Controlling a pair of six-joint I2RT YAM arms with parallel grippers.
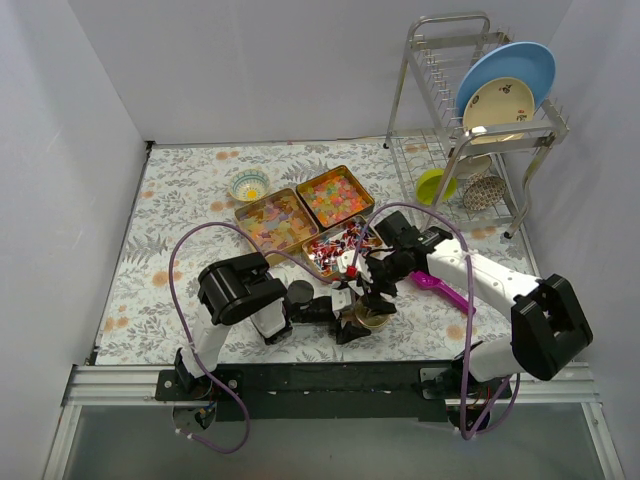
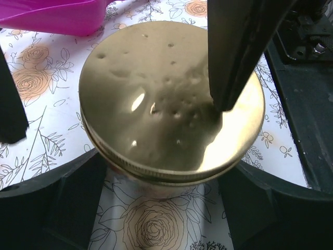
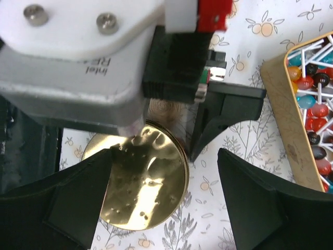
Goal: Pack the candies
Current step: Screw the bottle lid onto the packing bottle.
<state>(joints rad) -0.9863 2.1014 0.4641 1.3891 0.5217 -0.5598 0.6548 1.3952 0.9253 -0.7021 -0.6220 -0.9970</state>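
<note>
Straddling the jar (image 2: 156,186) at the near middle of the desk (image 1: 165,230), the left claw (image 2: 161,208) is clamped on its sides just under the gold lid (image 2: 156,94). The right claw (image 3: 164,200) hangs over that lid with its fingers spread apart, one fingertip (image 2: 229,78) touching the top. The candies (image 1: 335,197) lie sorted in three trays (image 1: 298,186) just beyond the jar, farther back. A pink scoop (image 1: 445,290) lies to the right.
</note>
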